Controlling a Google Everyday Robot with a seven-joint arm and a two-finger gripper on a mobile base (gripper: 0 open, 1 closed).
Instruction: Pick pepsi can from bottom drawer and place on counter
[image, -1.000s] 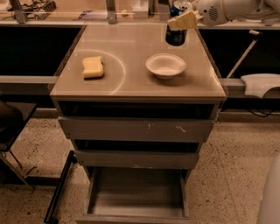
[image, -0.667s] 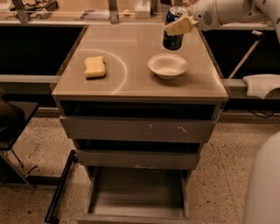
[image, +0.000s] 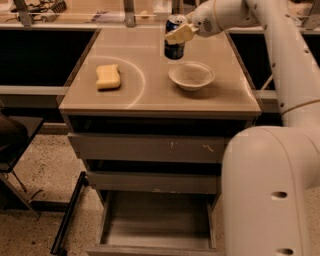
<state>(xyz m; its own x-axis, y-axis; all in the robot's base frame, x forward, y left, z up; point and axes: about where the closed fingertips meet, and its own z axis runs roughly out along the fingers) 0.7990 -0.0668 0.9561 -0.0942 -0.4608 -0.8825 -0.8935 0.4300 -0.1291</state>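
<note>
In the camera view, the hand (image: 180, 34) is over the far part of the counter (image: 150, 92), nearer its right edge, with its fingers closed around the pepsi can (image: 173, 50), which is upright. The can's base is off the counter. A white bowl (image: 191, 75) sits just beside the can, toward the front right. A yellow sponge (image: 108, 76) lies near the left edge. Below, the bottom drawer (image: 156, 221) stands pulled open.
</note>
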